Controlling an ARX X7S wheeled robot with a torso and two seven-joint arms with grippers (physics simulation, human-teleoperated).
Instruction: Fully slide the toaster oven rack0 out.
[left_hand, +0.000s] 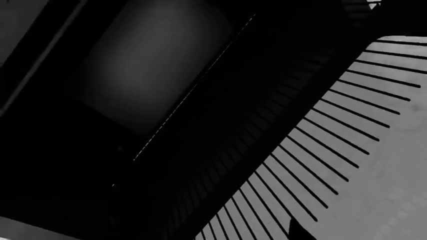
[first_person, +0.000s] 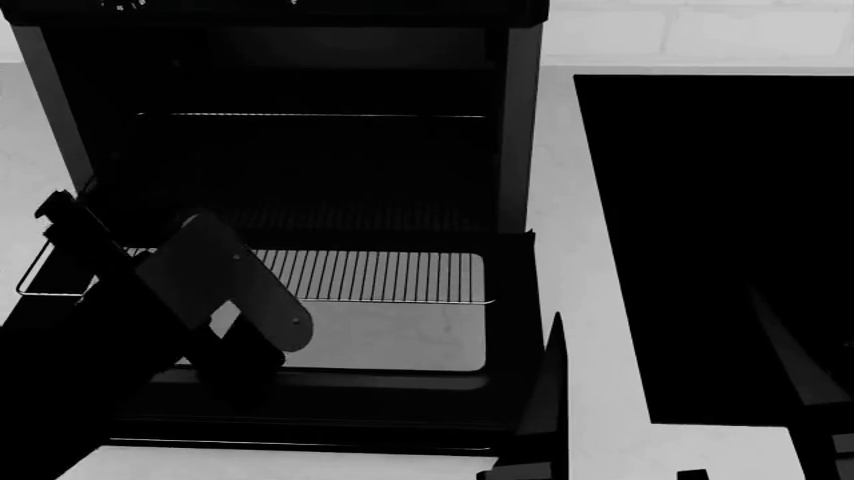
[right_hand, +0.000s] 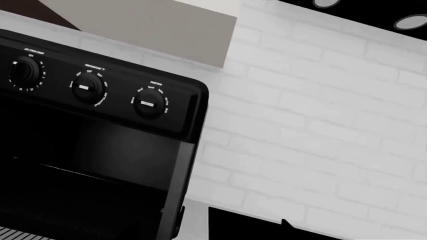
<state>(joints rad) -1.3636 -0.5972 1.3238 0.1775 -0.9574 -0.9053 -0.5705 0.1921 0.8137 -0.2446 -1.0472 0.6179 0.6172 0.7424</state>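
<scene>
The black toaster oven (first_person: 521, 130) stands open, its glass-windowed door (first_person: 400, 345) folded down flat. The silver wire rack0 (first_person: 380, 275) sticks partly out of the cavity over the door; its back part is still inside. It also shows close up in the left wrist view (left_hand: 333, 145). My left arm (first_person: 234, 290) reaches over the rack's left part and hides some of it. Only one dark fingertip (left_hand: 300, 231) shows in the left wrist view, so I cannot tell its grip. My right gripper (first_person: 667, 390) is open and empty at the oven's front right.
A flat glossy black cooktop panel (first_person: 707, 200) lies right of the oven. A second thin silver line (first_person: 307, 115) crosses the cavity higher up. The oven's knobs (right_hand: 87, 87) and a white brick wall (right_hand: 320, 125) show in the right wrist view.
</scene>
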